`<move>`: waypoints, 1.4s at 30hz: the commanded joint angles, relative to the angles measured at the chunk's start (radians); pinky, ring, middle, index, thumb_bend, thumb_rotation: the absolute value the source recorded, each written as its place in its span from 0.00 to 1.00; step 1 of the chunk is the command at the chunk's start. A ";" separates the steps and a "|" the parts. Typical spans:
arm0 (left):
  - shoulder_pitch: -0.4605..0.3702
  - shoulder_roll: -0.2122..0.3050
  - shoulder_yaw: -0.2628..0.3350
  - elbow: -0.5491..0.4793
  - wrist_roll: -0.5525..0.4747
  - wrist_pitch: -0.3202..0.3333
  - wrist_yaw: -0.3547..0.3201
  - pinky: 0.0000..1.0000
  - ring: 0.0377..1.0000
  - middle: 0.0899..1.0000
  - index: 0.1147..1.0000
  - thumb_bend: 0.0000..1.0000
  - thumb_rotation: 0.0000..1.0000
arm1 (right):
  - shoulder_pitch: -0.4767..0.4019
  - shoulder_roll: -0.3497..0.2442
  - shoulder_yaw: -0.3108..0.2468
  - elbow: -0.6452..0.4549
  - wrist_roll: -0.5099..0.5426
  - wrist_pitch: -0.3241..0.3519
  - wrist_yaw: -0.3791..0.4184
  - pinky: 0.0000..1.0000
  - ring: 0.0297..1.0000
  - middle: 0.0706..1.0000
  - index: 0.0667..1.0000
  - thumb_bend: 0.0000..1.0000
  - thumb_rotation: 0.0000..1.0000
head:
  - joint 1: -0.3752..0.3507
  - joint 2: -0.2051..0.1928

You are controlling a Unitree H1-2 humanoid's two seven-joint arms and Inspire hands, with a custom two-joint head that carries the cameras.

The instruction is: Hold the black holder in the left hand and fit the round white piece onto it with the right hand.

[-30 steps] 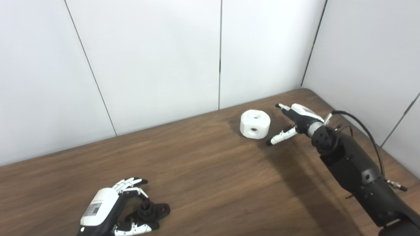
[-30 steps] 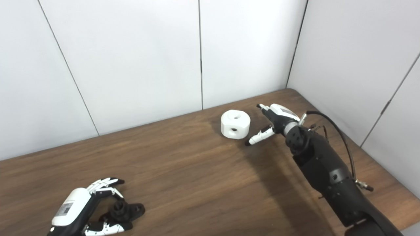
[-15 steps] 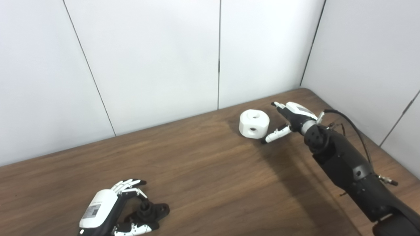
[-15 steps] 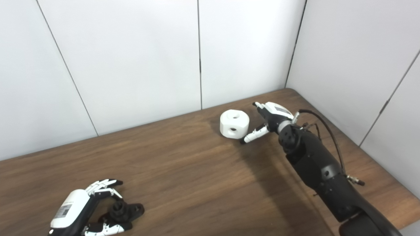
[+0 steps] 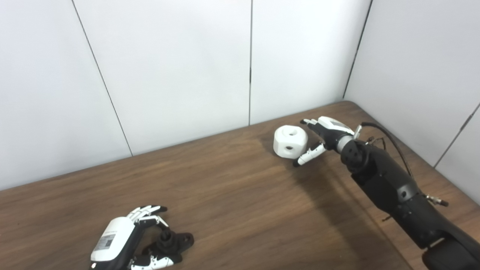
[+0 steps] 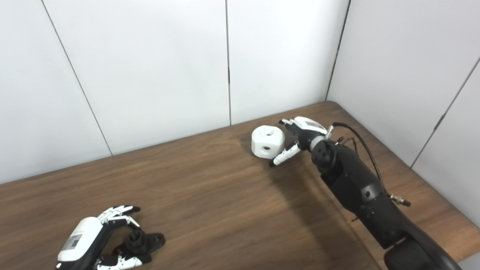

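On a dark brown wooden bench (image 5: 232,195), the right hand (image 5: 320,137) has been brought closer over the past second to the round white plastic piece with holes (image 5: 290,141) near the far wall, and its spread fingers now bracket the piece, so a grasp is judged imminent. At the near left, the small black holder (image 5: 172,243) lies on the bench, gripped by the left hand (image 5: 123,245), between its thumb and a finger. No containers are seen.

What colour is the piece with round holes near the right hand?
The round piece is plain white, with no pattern. It shows best in the left eye view.
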State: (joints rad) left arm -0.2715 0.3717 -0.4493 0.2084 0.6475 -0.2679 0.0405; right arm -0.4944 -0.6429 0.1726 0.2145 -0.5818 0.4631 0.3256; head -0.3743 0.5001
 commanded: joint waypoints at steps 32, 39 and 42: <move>0.080 0.030 -0.039 0.046 0.061 0.067 -0.086 0.89 0.86 0.82 0.42 0.52 0.05 | -0.038 0.144 0.009 0.064 -0.076 -0.005 -0.195 0.80 0.88 0.90 0.76 0.88 0.34 | 0.021 0.017; 0.083 0.028 -0.040 0.061 0.065 0.055 -0.068 0.88 0.86 0.82 0.42 0.52 0.05 | -0.026 0.210 -0.004 0.139 -0.127 -0.097 -0.481 0.74 0.76 0.72 0.46 0.55 0.14 | 0.021 0.017; 0.085 0.030 -0.042 0.054 0.065 0.062 -0.072 0.87 0.86 0.82 0.42 0.52 0.05 | -0.022 0.216 -0.002 0.156 -0.126 -0.121 -0.524 0.75 0.76 0.70 0.45 0.52 0.13 | 0.021 0.017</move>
State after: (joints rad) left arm -0.2655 0.3717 -0.4532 0.2024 0.6518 -0.2619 0.0524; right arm -0.5056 -0.4268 0.1666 0.3611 -0.7011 0.3733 -0.1759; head -0.3528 0.5170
